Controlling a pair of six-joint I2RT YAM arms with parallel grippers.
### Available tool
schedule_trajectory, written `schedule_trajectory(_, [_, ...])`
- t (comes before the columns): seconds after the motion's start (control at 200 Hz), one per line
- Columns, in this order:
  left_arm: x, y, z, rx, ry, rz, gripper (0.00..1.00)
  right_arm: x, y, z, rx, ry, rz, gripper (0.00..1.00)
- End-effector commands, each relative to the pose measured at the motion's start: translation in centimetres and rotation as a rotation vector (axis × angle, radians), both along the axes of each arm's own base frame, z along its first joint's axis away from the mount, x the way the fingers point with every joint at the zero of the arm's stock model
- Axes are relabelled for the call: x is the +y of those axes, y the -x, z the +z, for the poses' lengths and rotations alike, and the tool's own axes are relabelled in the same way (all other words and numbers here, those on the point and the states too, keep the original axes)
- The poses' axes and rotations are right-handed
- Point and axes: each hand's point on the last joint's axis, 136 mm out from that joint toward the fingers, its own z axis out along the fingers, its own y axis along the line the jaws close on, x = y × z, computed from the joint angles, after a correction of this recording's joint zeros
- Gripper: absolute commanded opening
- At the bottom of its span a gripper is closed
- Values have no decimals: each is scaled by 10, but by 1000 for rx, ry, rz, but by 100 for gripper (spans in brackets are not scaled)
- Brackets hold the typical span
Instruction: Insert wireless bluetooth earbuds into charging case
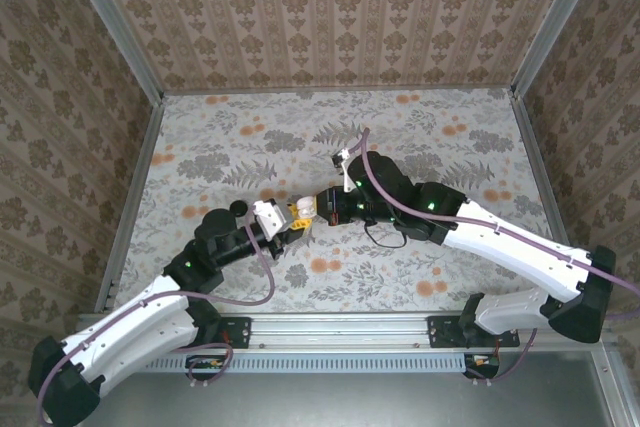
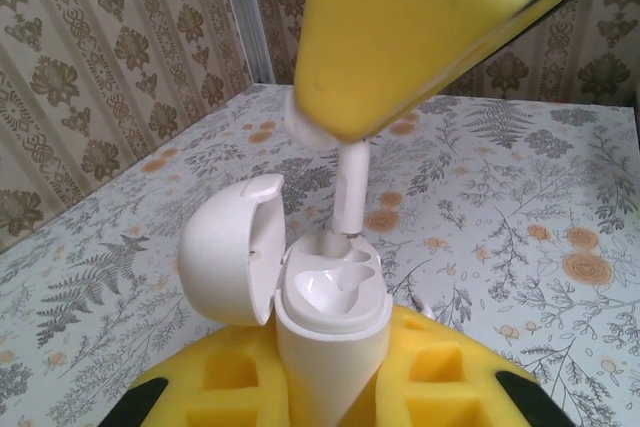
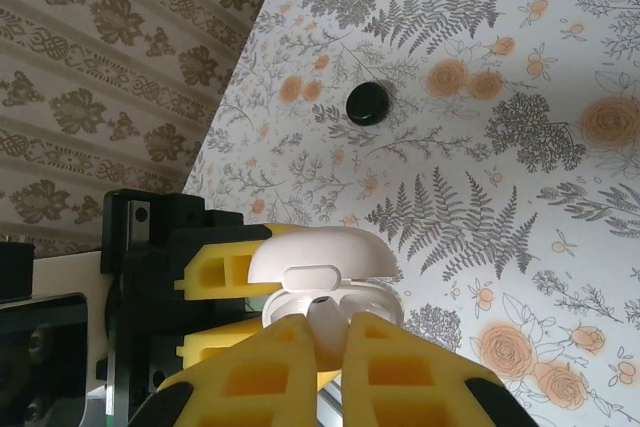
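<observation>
My left gripper is shut on the white charging case and holds it upright above the table. The case's lid is swung open to the left. My right gripper is shut on an earbud, which here looks white with a thin stem. In the left wrist view the earbud's stem points down, with its tip at the far slot of the case. The near slot is empty. In the top view the left gripper and right gripper meet tip to tip at the table's middle.
A small black round object lies on the flowered table, just beyond the left wrist. Patterned walls close in the table on three sides. A purple cable loops above the right arm.
</observation>
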Motion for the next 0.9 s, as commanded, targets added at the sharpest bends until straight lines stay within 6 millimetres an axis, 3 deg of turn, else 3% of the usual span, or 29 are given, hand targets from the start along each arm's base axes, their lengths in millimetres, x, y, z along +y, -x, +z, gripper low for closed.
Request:
schedule_trajectory(0.0, [-3,2,20,-9,42,-17,0,-2,1,19,-62,-19,16,0])
schedule_trajectory(0.395, [-8,9,32,78,109,-108,0,-3,17,45,-327,67,260,0])
schedule_trajectory(0.605, [-9,17,43,117,159,-189,0,-3,31,51,-463,103,410,0])
schedule_trajectory(0.895, [-13,27,47,132,179,-266,0,4,33,50,-534,152,507,0])
